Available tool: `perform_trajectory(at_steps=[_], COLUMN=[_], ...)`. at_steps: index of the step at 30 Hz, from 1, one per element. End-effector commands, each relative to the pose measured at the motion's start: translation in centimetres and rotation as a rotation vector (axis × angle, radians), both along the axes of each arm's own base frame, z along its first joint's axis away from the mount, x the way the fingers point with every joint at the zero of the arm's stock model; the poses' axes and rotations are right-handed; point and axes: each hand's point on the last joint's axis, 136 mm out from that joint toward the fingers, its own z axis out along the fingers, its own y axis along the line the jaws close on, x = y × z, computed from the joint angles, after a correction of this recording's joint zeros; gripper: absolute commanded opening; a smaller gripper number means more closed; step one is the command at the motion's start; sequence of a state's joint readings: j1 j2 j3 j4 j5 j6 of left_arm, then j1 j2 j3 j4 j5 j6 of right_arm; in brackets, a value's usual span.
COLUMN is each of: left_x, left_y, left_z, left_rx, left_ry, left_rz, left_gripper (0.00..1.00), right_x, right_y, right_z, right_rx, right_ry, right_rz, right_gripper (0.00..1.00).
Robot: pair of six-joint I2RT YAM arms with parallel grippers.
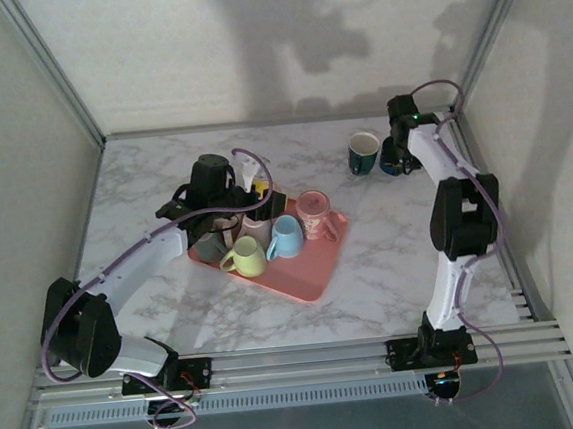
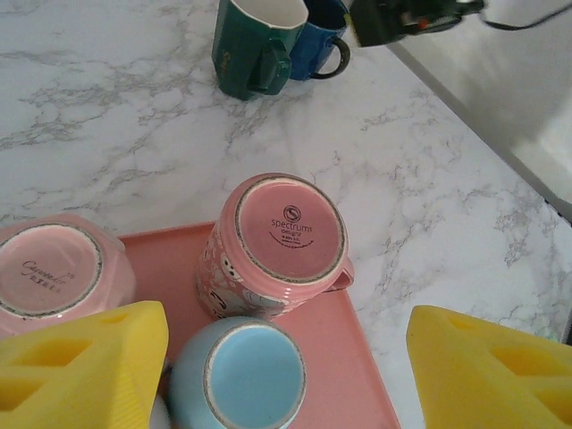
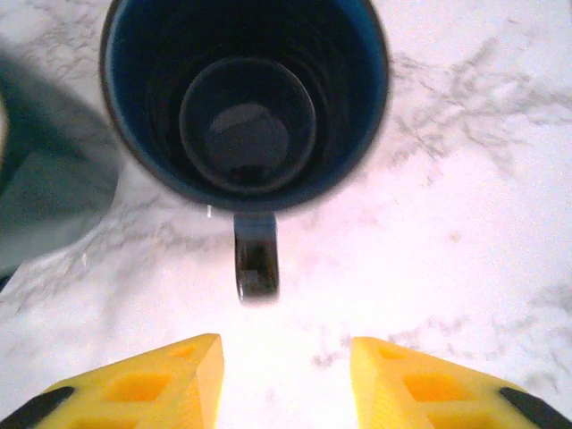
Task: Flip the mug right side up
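with right gripper (image 3: 284, 359) parted and empty, lift straight up to avoid clipping handle (image 3: 256, 261) and toppling blue mug (image 3: 246, 116).

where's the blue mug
Far right of the table: in the right wrist view the blue mug stands upright just ahead of the right gripper, beside the green mug.

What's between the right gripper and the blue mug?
Nothing: bare marble table separates the right gripper from the handle of the blue mug, seen in the right wrist view.
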State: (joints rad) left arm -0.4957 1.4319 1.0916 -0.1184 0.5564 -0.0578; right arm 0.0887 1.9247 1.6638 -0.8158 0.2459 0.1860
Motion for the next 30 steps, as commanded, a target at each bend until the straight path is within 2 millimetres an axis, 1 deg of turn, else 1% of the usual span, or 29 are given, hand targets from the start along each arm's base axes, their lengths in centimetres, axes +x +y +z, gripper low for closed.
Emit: perform_trajectory(at_steps=[1, 6, 9, 12, 16, 17, 19, 21, 23, 26, 30], left_x=[-0.1, -1.2, -2.0, -2.8, -3.8, -4.1, -4.4, -4.6, -4.7, -4.8, -5.0], left_y=[0.6, 0.9, 1.1, 1.7, 2.5, 2.6, 2.8, 2.9, 3.0, 3.1, 3.5], left_z=[2.5, 2.8, 2.4, 2.0, 1.7, 1.5, 1.3, 0.9, 0.5, 0.3, -0.2], left_rx=[-0.032, -0.056, -0.062, -0.075, -0.116, -0.126, -0.136, -0.137, -0.136, -0.139, -0.133], left_ry=[-0.028, -0.011, 0.005, 0.015, 0.022, 0.029, 0.037, 0.051, 0.063, 0.073, 0.079], left_rz=[0.042, 0.076, 0.092, 0.115, 0.142, 0.145, 0.152, 0.16, 0.163, 0.173, 0.184], left_gripper=[0.71, 0.7, 0.7, 0.7, 0.7, 0.7, 0.7, 0.7, 0.7, 0.7, 0.7], right_x=[-2.7, -6.8, -9.1, -11.4, -14.3, -14.9, -16.0, -17.4, -18.4, -18.6, -17.6], right_y=[0.5, 3.5, 5.4, 7.4, 10.7, 11.7, 13.3, 15.0, 16.4, 17.5, 18.2], right_z=[3.8, 6.5, 8.1, 8.9, 9.1, 8.8, 7.6, 5.6, 4.1, 2.4, 0.9], right_rx=[0.073, 0.208, 0.285, 0.334, 0.381, 0.38, 0.361, 0.329, 0.31, 0.29, 0.219], right_ry=[-0.094, -0.193, -0.247, -0.277, -0.295, -0.304, -0.32, -0.303, -0.27, -0.213, -0.173], right_rz=[0.0, 0.169, 0.28, 0.384, 0.571, 0.636, 0.763, 0.913, 1.026, 1.076, 1.085], right_gripper=[0.45, 0.46, 0.47, 0.48, 0.48, 0.48, 0.49, 0.5, 0.51, 0.51, 0.54])
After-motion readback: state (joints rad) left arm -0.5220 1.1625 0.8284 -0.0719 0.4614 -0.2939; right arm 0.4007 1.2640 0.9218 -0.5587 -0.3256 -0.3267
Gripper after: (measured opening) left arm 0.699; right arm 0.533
